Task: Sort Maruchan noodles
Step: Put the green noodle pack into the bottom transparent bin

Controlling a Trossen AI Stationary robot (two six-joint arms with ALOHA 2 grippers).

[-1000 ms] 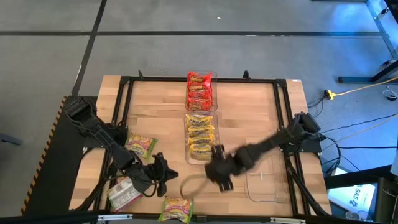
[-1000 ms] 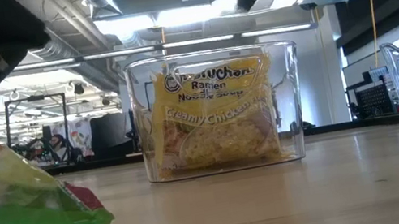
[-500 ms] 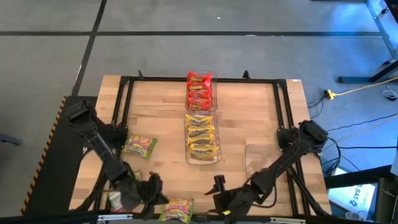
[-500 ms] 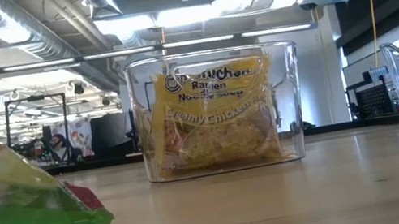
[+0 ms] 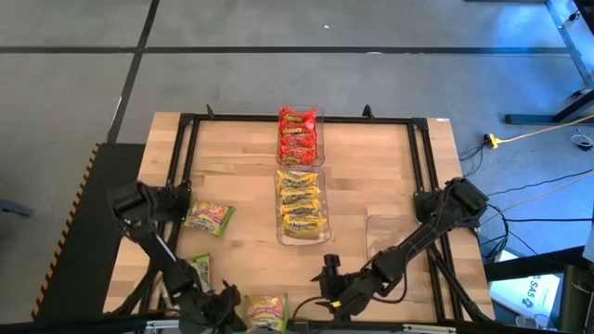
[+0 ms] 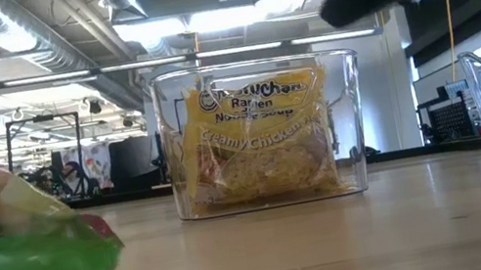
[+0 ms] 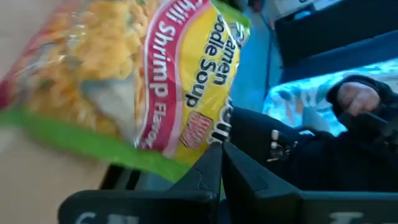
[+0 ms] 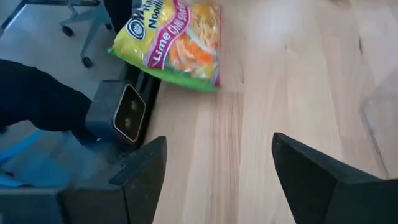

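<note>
On the wooden table's [image 5: 371, 176] near edge, both grippers sit low beside loose noodle packets.
Left gripper [image 7: 219, 163] has its jaws closed and empty, just by a crinkly green-and-pink shrimp packet [image 7: 124, 81]. Right gripper [image 8: 214, 171] has its jaws wide open, holding nothing. Yellow packets [image 5: 300, 206] and red packets [image 5: 297, 133] fill two clear plastic bins [image 5: 320, 236] at the table's middle.
</note>
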